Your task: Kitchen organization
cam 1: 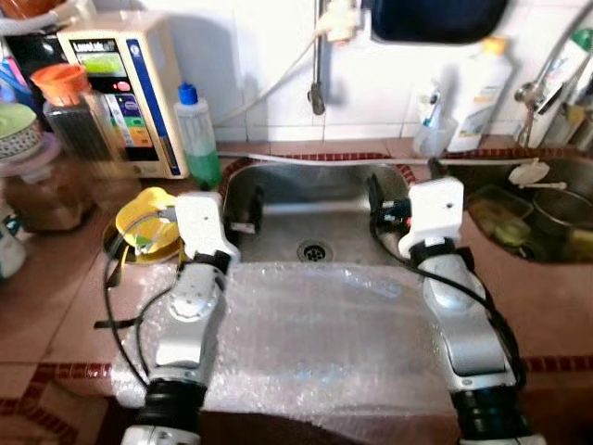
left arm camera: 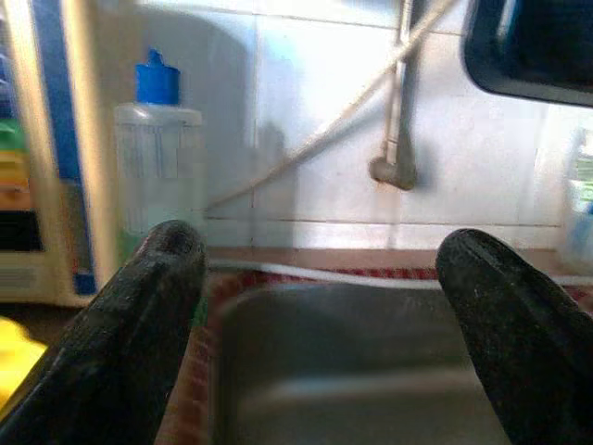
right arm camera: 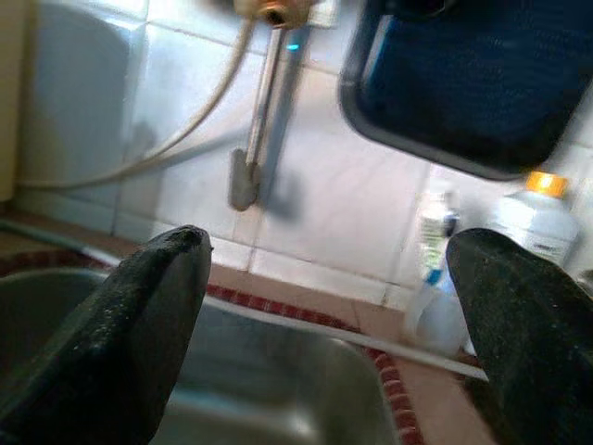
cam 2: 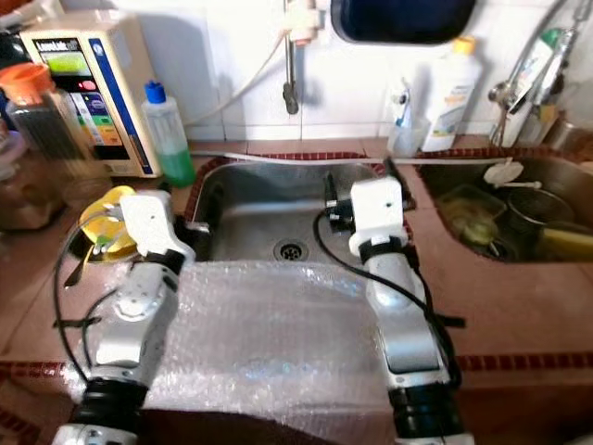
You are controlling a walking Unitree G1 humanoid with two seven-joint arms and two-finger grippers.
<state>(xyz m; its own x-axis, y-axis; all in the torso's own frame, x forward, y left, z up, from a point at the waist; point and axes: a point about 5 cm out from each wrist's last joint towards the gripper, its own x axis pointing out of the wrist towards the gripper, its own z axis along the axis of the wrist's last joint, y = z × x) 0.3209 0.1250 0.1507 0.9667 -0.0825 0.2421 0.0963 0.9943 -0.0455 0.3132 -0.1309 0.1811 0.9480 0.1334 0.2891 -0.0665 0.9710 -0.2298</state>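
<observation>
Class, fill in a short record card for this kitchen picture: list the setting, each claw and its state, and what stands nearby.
Setting: steel sink set in a tiled counter
Left claw: open, holding nothing, over the sink's left side
Right claw: open, holding nothing, over the sink's right side
Front edge: bubble wrap under both arms
Left of sink: green bottle with blue cap, yellow object
Wall: tap pipe

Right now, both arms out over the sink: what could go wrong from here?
1. The bubble wrap lies loose over the counter's front edge under both arms; pulling back could drag it off.
2. The left end effector, open, hangs beside the yellow dish and near the green soap bottle; a sideways swing may knock either.
3. The right end effector, open, sits low the sink; dropping too far risks hitting the steel.
</observation>
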